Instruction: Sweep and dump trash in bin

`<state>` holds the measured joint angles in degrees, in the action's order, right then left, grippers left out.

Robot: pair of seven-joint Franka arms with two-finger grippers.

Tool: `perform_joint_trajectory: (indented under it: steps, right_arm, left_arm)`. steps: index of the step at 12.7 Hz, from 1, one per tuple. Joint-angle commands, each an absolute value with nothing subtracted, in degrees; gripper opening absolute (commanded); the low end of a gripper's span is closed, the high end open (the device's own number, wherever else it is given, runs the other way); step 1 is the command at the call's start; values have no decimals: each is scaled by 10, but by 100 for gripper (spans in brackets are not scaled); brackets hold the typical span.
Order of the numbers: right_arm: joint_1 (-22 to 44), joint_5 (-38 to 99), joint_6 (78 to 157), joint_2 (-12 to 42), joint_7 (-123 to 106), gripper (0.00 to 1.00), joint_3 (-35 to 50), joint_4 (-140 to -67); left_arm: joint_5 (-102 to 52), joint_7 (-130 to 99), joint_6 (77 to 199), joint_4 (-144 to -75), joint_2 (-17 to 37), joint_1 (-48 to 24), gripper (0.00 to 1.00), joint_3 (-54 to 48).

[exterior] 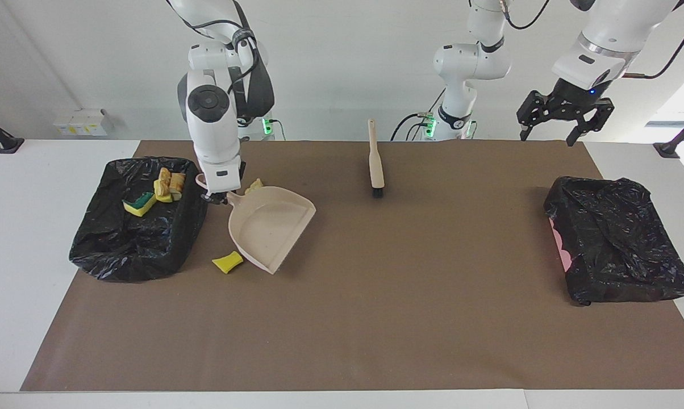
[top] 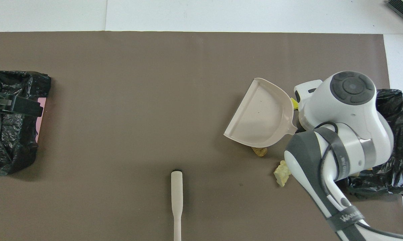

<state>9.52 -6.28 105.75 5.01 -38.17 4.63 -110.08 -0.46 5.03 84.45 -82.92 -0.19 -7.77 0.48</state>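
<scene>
My right gripper (exterior: pixel 217 196) is low beside the black-bagged bin (exterior: pixel 92 250) and shut on the handle of the beige dustpan (exterior: pixel 271 227), which is held up above the brown mat. The pan (top: pixel 261 117) holds no trash. Trash in the bin: a yellow sponge piece (exterior: pixel 139 203) and bread-like pieces (exterior: pixel 169 184). On the mat around the pan lie a yellow sponge piece (exterior: pixel 227 262), a beige lump (exterior: pixel 255 186) (top: pixel 281 173) and a golden-brown piece (top: pixel 260 151). My left gripper (exterior: pixel 548 138) is open and empty, raised at the left arm's end of the table, where that arm waits.
The beige brush (exterior: pixel 376 165) with black bristles lies on the mat near the robots, mid-table; its handle shows in the overhead view (top: pixel 177 197). A second black-bagged bin (exterior: pixel 614 247) with a pink edge stands at the left arm's end.
</scene>
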Motion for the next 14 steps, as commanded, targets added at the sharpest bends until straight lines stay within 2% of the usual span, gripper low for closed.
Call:
perform_joint_trajectory:
  steps: [1,5,9,12,14]
  right_arm:
    - [137,-13,1070,98,-240,0,44,-1046]
    - [204,38,1121,158,3,0,44,-1004]
    - [261,83,1114,283,267,0,46,-853]
    - [293,83,1109,380,330,0,46,-745]
    - [301,89,1109,408,361,0,47,-707]
  left_arm:
    - [6,56,832,-831,-8,-66,100,-5]
    - [8,47,821,-831,-8,-66,100,-2]
    - [8,47,799,-841,-17,-67,100,1]
    - [8,47,802,-842,-17,-67,100,2]
    - [8,47,802,-845,-19,-69,100,4]
